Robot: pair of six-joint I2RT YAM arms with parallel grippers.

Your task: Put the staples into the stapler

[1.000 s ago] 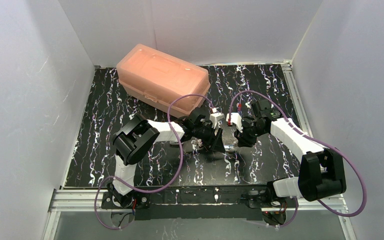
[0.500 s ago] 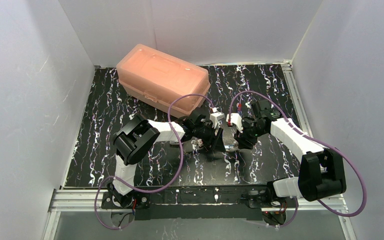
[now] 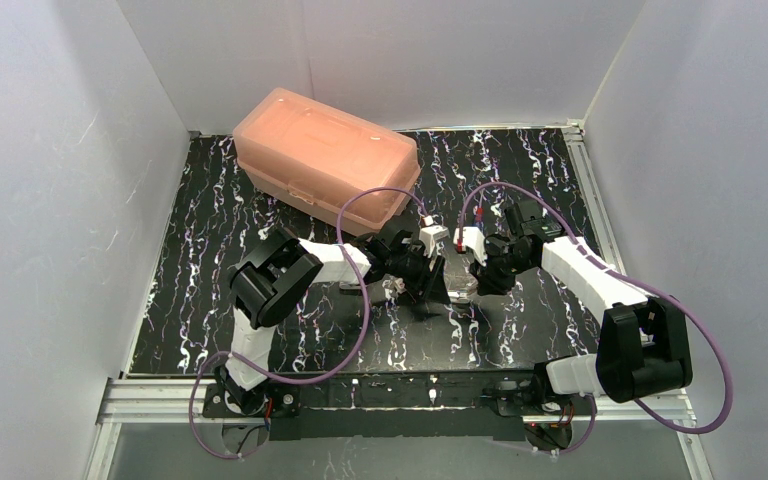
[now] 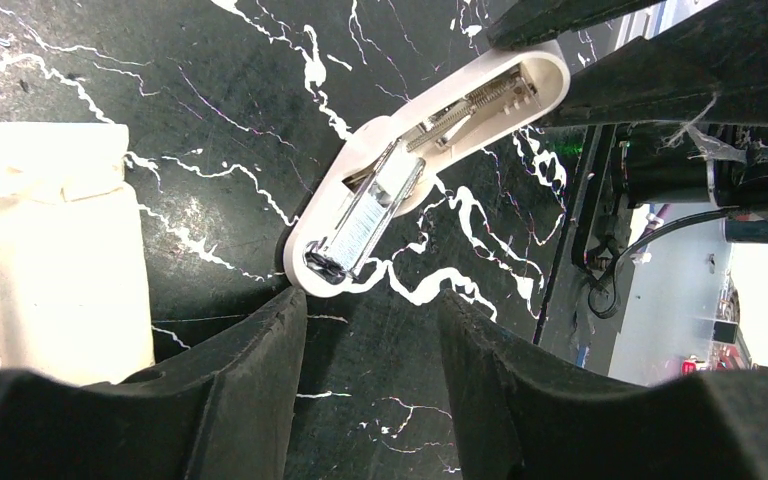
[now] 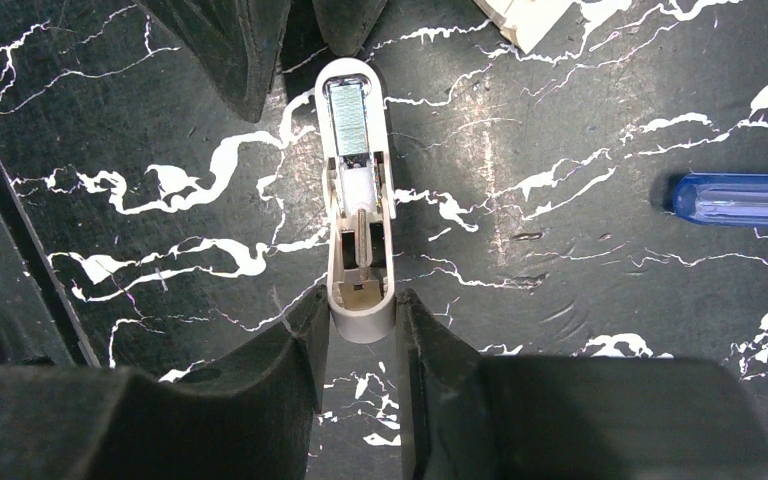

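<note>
The stapler (image 5: pixel 358 200) lies open on the table (image 3: pixel 210 250), on the near side of the pink box (image 3: pixel 325 155). Its long axis runs between the two arms. Staples (image 5: pixel 346 120) show at the tip, which points at the left gripper (image 4: pixel 370 320), whose fingers are spread apart. The right gripper (image 5: pixel 362 330) clamps the rounded rear end.

A black surface (image 3: pixel 210 250) veined with white marbling fills the enclosure. Three plain white panels rise from its edges: the left wall (image 3: pixel 50 200), the back wall (image 3: pixel 440 60) and the right wall (image 3: pixel 700 150). An aluminium near rail (image 3: pixel 160 398) runs along the surface's front edge, and a side rail (image 3: pixel 587 190) along its right edge. In front of the near rail lies a dull grey floor (image 3: pixel 410 462). The light is soft and even.
</note>
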